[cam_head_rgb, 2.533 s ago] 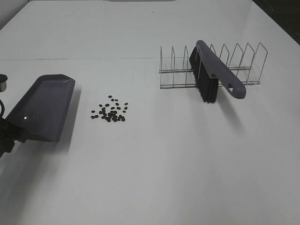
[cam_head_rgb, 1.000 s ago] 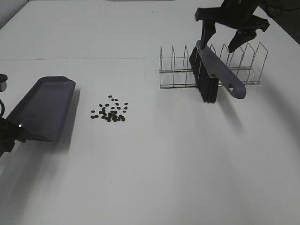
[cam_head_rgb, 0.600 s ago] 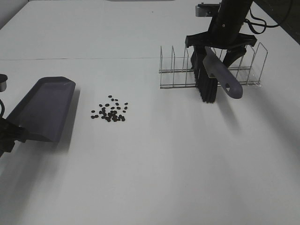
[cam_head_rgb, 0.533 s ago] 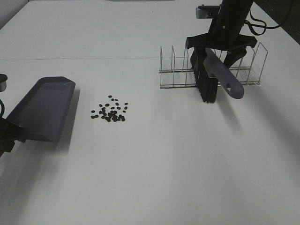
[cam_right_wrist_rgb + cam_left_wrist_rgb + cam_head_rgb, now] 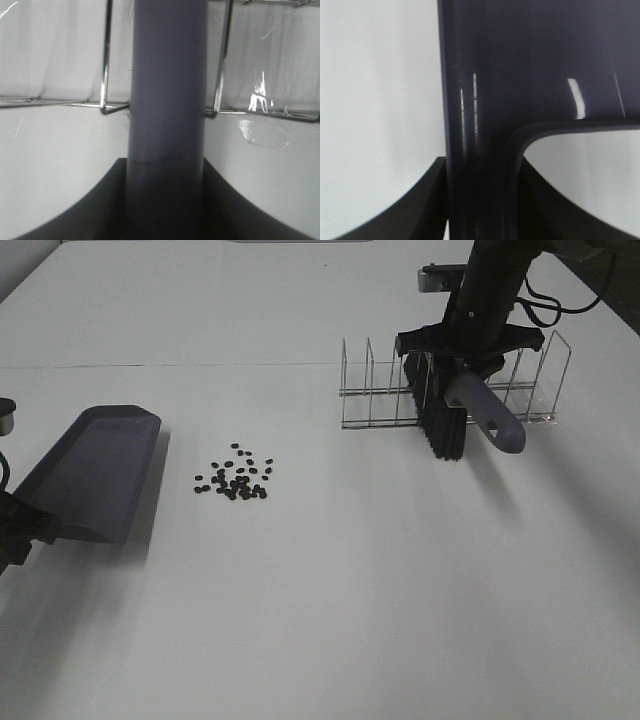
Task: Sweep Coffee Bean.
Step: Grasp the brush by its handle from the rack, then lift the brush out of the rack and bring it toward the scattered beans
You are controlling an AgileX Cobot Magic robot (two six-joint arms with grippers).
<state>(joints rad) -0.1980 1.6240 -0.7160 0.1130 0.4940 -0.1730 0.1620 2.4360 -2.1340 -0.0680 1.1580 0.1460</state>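
White surface (image 5: 380, 600): right jaws just closed around the brush (image 5: 487, 418) in the wire rack (image 5: 380, 392); left jaws clamped on the dustpan (image 5: 100, 470); coffee beans (image 5: 236, 480) between both, nearer the left; ready to sweep.

**Both grippers clamped, arms at opposite sides**

Left gripper (image 5: 481, 200) sits low at the left edge, jaws closed tight on the dustpan (image 5: 95, 470) handle. Right arm (image 5: 495, 280) reaches in from the far side with its wrist pointing steeply down. The right gripper (image 5: 466, 368) is pinched around the brush (image 5: 485, 415) handle, dark fingers (image 5: 95, 205) on both sides.
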